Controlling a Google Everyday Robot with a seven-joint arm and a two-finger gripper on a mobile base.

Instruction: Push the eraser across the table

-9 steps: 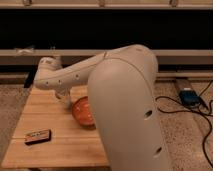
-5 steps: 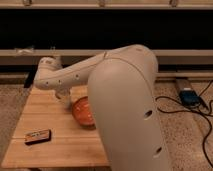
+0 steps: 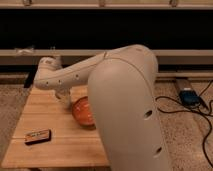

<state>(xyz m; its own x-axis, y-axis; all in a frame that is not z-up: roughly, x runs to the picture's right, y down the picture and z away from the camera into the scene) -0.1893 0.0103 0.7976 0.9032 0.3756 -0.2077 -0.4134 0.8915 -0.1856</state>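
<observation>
The eraser [image 3: 38, 136], a small flat dark block with a light label and reddish sides, lies near the front left of the light wooden table [image 3: 60, 150]. My white arm reaches left over the table, bends at the elbow and drops down. Its end, the gripper [image 3: 66, 103], hangs well above the table just left of the orange bowl, well behind and to the right of the eraser. It touches neither the eraser nor the bowl. It stands open, and I see nothing in it.
An orange bowl [image 3: 82, 112] sits mid-table, partly hidden by my large white arm housing [image 3: 125, 105]. Behind the table runs a low ledge below dark windows. On the speckled floor at the right lie black cables and a blue box [image 3: 189, 95].
</observation>
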